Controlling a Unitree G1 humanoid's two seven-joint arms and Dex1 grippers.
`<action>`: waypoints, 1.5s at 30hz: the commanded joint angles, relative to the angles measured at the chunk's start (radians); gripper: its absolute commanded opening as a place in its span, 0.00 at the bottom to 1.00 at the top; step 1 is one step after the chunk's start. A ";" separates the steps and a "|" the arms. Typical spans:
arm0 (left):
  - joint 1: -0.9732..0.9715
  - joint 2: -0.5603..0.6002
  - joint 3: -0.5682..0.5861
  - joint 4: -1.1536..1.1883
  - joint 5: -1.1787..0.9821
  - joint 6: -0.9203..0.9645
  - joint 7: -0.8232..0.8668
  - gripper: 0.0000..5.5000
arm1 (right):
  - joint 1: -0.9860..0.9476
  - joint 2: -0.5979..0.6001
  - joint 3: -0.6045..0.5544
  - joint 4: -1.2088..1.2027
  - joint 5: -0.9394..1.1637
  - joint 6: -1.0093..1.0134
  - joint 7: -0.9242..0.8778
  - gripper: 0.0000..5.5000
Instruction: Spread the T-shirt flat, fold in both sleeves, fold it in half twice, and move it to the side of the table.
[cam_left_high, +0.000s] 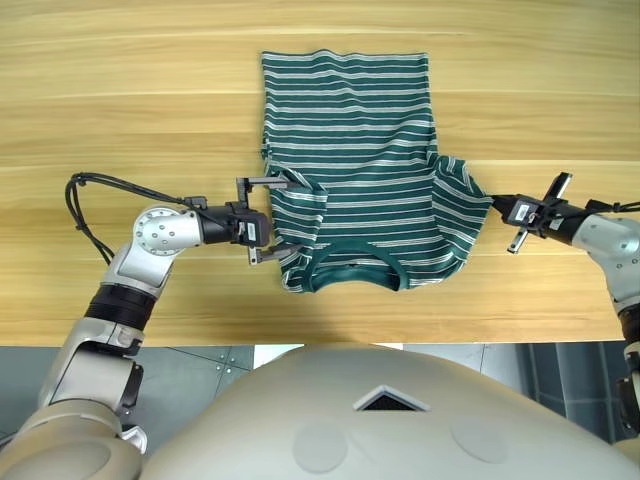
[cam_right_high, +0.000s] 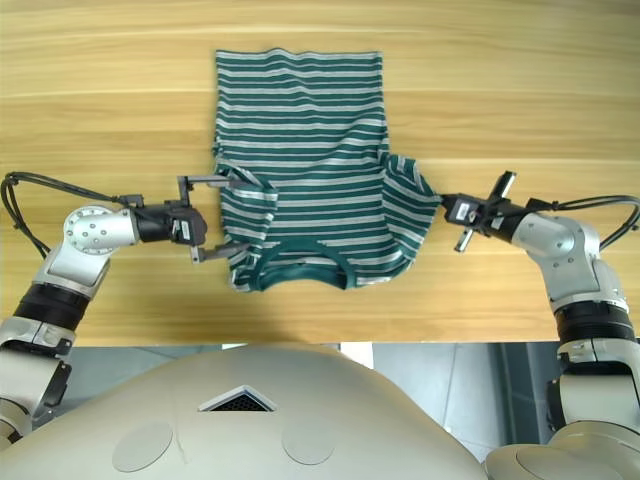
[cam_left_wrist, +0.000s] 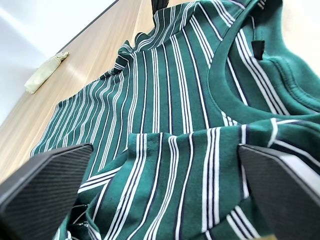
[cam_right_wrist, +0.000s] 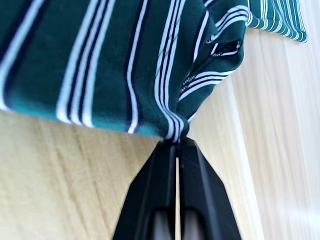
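Note:
A green T-shirt (cam_left_high: 350, 120) with white stripes lies on the wooden table (cam_left_high: 120, 90), collar (cam_left_high: 355, 270) toward me and hem at the far side. Its left sleeve (cam_left_high: 298, 205) is folded in over the body. My left gripper (cam_left_high: 283, 215) stands open at that sleeve, one finger on each side of the fold; in the left wrist view its fingers (cam_left_wrist: 42, 185) frame the striped cloth (cam_left_wrist: 170, 125). My right gripper (cam_right_high: 445, 204) is shut on the edge of the right sleeve (cam_right_high: 410, 195), and the pinched fabric (cam_right_wrist: 165, 75) bunches at its tip (cam_right_wrist: 176, 146).
Bare wood stretches on both sides of the shirt and beyond its hem. The table's near edge (cam_left_high: 300, 342) runs just below the collar. A small pale object (cam_left_wrist: 46, 74) lies on the table far off in the left wrist view.

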 joint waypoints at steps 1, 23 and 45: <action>-0.013 -0.001 0.004 0.005 0.005 -0.002 0.004 0.98 | 0.002 0.015 0.005 -0.014 0.010 -0.012 0.009 0.00; -0.020 -0.004 0.002 -0.009 0.003 0.002 -0.001 0.98 | -0.088 0.143 0.127 -0.305 0.056 0.059 0.148 0.00; -0.011 -0.016 -0.002 -0.016 0.005 0.005 0.002 0.98 | -0.253 0.285 0.230 -0.097 -0.060 0.082 0.105 0.00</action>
